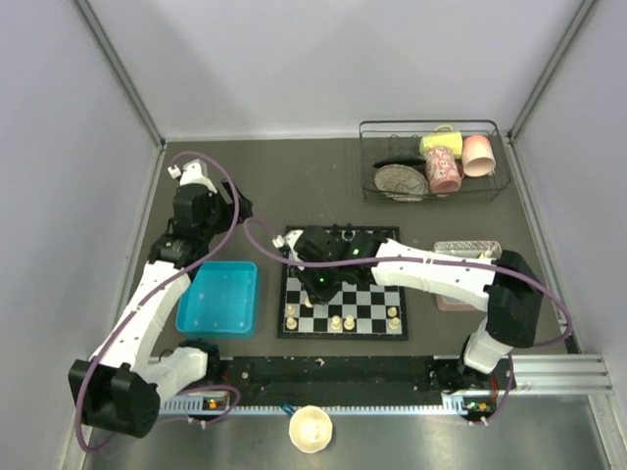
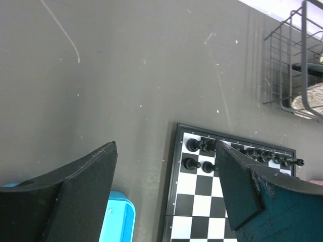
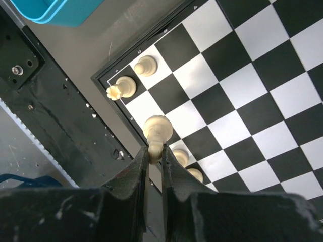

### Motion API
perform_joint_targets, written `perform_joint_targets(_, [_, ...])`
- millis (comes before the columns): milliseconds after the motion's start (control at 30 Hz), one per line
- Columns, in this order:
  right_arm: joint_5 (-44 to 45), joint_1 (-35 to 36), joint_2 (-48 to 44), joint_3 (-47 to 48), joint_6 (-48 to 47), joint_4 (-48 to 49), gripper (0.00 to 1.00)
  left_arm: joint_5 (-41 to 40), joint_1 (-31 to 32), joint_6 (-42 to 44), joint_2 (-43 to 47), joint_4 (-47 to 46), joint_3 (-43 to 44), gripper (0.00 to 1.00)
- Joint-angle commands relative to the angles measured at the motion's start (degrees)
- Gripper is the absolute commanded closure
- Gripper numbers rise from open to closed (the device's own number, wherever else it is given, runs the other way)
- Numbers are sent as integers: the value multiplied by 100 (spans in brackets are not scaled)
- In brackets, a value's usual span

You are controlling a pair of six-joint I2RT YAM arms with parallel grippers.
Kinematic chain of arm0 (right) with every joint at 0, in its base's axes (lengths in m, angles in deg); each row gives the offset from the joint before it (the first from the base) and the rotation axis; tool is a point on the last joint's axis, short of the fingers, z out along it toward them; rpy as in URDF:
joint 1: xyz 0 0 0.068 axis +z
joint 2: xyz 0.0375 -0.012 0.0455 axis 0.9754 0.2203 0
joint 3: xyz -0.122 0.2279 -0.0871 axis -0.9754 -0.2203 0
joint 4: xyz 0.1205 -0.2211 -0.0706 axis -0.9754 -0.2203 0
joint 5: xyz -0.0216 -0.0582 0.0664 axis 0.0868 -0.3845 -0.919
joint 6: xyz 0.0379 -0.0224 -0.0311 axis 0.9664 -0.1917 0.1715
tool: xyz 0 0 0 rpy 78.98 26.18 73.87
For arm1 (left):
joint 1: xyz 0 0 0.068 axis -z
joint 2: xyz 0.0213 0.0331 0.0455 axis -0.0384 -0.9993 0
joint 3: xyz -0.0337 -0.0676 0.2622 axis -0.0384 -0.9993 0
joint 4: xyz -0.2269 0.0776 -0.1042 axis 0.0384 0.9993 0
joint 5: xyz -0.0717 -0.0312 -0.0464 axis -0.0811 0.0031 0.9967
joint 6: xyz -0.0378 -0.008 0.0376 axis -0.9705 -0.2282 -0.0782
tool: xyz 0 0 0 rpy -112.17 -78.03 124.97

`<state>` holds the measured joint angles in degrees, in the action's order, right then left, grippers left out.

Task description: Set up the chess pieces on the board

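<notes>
While the right gripper [image 3: 155,154] has its jaws closed on a small cream piece [image 3: 158,128], round-headed like a pawn, I judge that placing this piece is the step in hand. It hangs over the edge rows of the chessboard [image 3: 252,85]; its base is well above the squares. At eleven o'clock from it two cream pieces [image 3: 145,65] already stand in the corner, and at five o'clock two more show, partly hidden behind a finger. In the top view only a few cream pieces are seen, all along the six o'clock edge of the board, so the cream side seems to be at an early stage, with most of its places not yet filled. Black pieces [image 2: 192,144] stand in the rows at the twelve o'clock edge in the left wrist view. The left gripper [image 2: 165,151] is wide open and holds nothing, above the table beyond the blue tray [image 1: 217,299], which lies at nine o'clock of the board.
</notes>
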<state>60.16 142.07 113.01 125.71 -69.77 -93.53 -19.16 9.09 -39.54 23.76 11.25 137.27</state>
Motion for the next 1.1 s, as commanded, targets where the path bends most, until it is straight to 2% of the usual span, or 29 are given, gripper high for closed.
perform_joint_targets(0, [159, 182, 154, 382, 318, -251, 100, -405, -197, -12, 86, 113, -35, 16])
perform_joint_targets(267, [712, 481, 488, 663, 1118, -822, 100, -467, -601, -241, 68, 175, -141, 16])
perform_joint_targets(633, [836, 525, 751, 698, 2436, -972, 100, -406, -698, -223, 112, 166, -123, 16])
perform_joint_targets(1067, [1108, 727, 1121, 945, 2780, -1033, 100, -353, -716, -197, 121, 131, -97, 16])
